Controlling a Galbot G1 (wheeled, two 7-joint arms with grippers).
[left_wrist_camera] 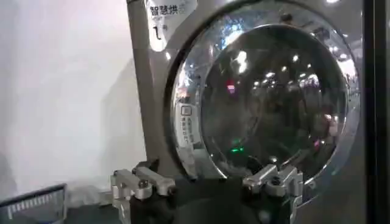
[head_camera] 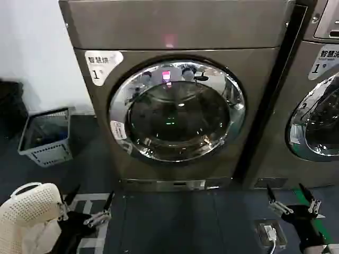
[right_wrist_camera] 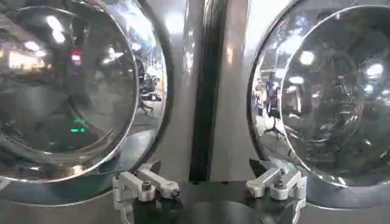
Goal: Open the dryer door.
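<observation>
The door (head_camera: 177,110) is sitting shut on the dryer front, ahead of both hands. The left hand (head_camera: 87,207) and right hand (head_camera: 292,200) are hovering at about the height of the door, fingers spread and gripping nothing; the left is looking slightly nearer the rim's sticker side

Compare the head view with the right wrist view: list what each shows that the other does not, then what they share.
Head view only: the whole shut dryer door with its white sticker, the grey laundry basket by the wall, the white woven basket, and the left tool open.
Right wrist view only: a close look at the dark gap between the two machines.
Both: the dryer door, the second machine's door, and the right tool, open and short of both.
</observation>
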